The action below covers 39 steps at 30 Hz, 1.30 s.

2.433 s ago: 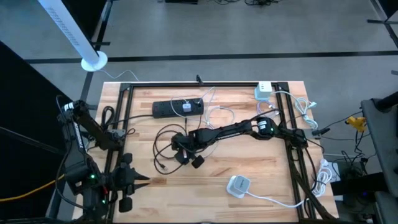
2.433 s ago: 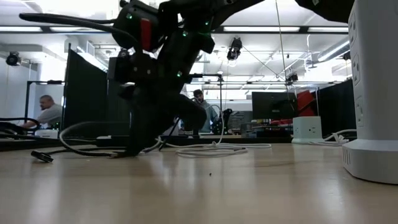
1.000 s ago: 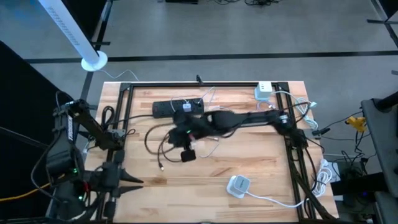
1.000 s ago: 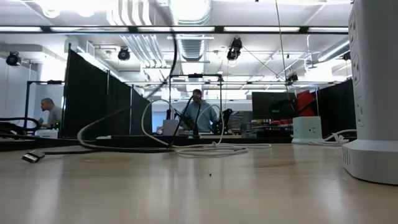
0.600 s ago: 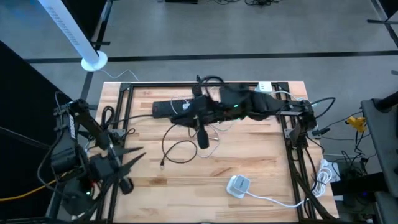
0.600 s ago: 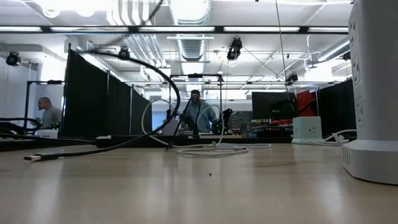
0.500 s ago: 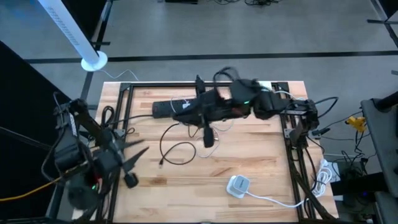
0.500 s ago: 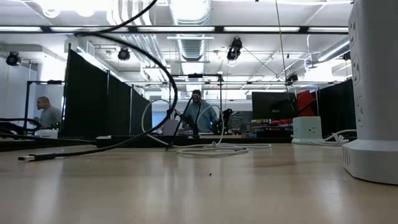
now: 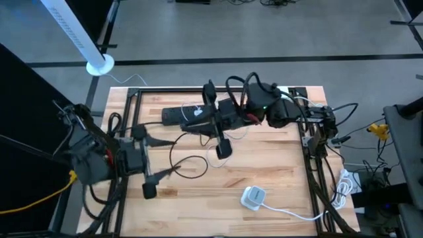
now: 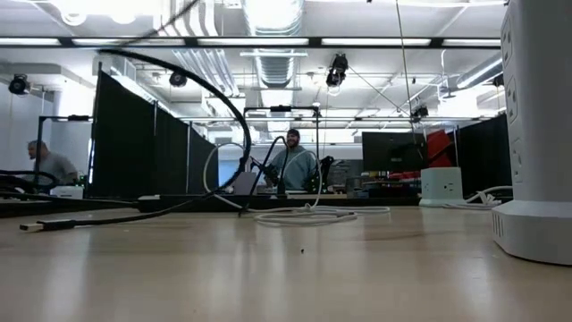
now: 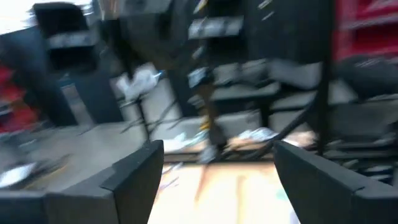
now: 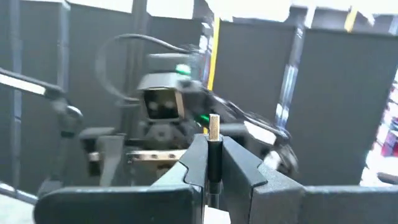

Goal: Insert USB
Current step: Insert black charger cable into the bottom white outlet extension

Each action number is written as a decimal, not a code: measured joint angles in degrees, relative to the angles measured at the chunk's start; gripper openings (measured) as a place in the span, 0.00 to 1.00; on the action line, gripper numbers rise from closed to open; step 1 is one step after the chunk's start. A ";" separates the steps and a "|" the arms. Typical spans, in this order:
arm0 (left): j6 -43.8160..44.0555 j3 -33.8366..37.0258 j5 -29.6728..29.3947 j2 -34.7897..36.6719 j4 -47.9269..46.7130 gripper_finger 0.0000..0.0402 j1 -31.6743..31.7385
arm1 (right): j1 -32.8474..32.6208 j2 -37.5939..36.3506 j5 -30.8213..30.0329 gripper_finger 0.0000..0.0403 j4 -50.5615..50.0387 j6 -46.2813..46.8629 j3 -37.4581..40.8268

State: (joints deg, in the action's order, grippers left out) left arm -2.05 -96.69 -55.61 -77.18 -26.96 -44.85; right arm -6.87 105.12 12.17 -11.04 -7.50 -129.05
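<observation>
My right gripper [image 12: 213, 163] pinches the black cable's silver-tipped USB plug [image 12: 213, 127], held upright, upper centre of the high view beside the black power strip [image 9: 180, 115] on the wooden table [image 9: 277, 172]. My left gripper [image 11: 214, 168], fingers spread and empty, hovers mid-left. Carry step, I judge; next, align the plug with a port.

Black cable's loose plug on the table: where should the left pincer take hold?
Probably from above, across the loose plug's stiff body, not the limp cable: it lies flat on the table. The open left pincer is high above it. The right pincer holds the other plug.
</observation>
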 joint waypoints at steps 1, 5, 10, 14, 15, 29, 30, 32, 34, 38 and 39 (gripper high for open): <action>-0.40 -0.14 2.96 0.26 1.13 0.73 0.92 | -0.01 0.00 1.30 0.04 1.13 0.00 0.00; 1.02 -0.09 10.51 1.15 2.05 0.70 4.95 | -0.15 -0.40 4.80 0.04 3.51 -0.01 -0.02; 0.96 -0.04 15.55 1.39 5.25 0.69 9.49 | -0.13 -0.65 6.04 0.04 3.95 -0.08 -0.02; 0.41 -0.04 18.72 1.08 6.68 0.69 12.41 | -0.12 -0.74 6.32 0.04 4.06 -1.11 -0.02; 0.40 -0.04 19.42 0.93 6.98 0.69 12.89 | -0.13 -0.74 6.35 0.04 4.04 -1.61 -0.02; -6.03 0.05 27.57 0.38 16.74 0.69 15.12 | 0.03 -0.74 7.82 0.04 3.95 -3.21 -0.02; -6.44 0.05 27.86 0.38 17.15 0.69 15.08 | 0.02 -0.74 7.82 0.04 3.92 -3.16 -0.02; -7.20 0.05 27.88 0.38 17.46 0.68 15.07 | 0.02 -0.74 7.82 0.04 3.86 -3.20 -0.02; -7.50 0.05 27.81 0.38 17.98 0.68 15.16 | 0.04 -0.74 7.82 0.04 3.84 -3.16 -0.02; -8.35 0.05 23.63 -0.49 19.82 0.68 16.20 | 0.04 -0.74 7.44 0.04 3.86 -3.15 -0.02; -8.82 0.05 22.73 -0.81 19.74 0.68 16.28 | 0.04 -0.74 7.31 0.04 3.86 -3.16 -0.02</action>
State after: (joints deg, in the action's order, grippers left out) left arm -10.87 -96.64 -32.87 -77.99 -7.22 -28.58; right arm -6.83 104.38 19.49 -7.18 -10.66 -129.08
